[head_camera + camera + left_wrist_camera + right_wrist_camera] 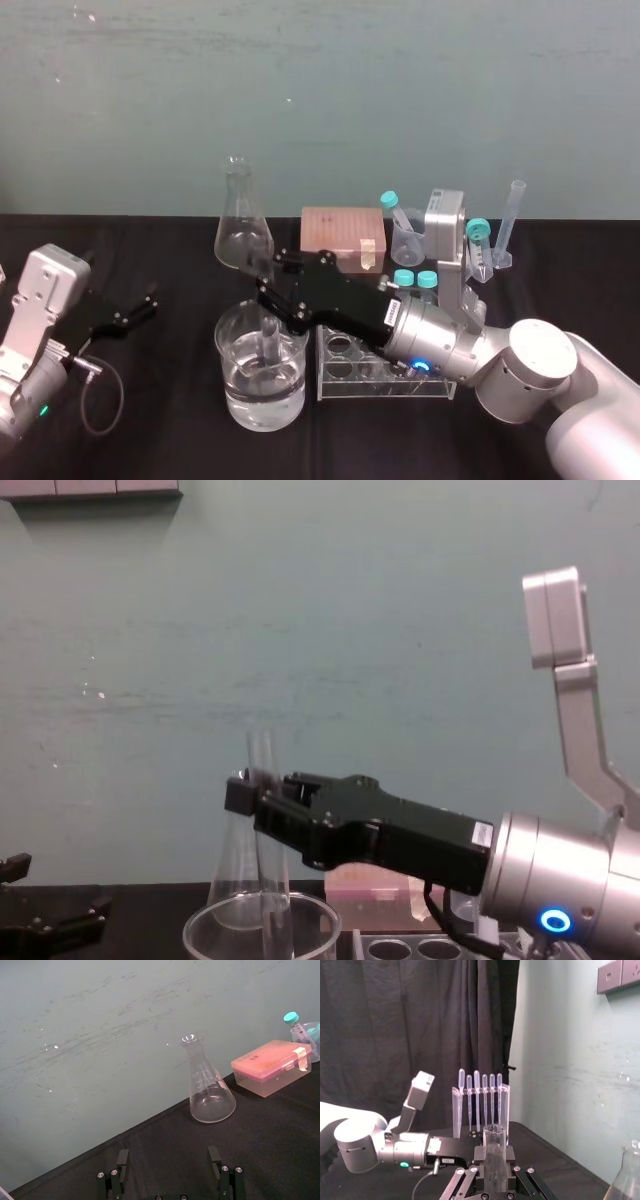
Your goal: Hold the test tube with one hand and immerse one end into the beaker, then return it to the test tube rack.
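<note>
Right gripper clamps the test tube upright, lower end down in the beaker near the worktop's front edge, test tube rack just to its right; left gripper parked wide, left edge.

Black cloth-covered surface, beaker holding clear liquid toward the front, test tube rack just beside it on its right, conical flask behind the beaker, pink box behind the rack, small clear cup and narrow frosted cylinder farther back right
</note>
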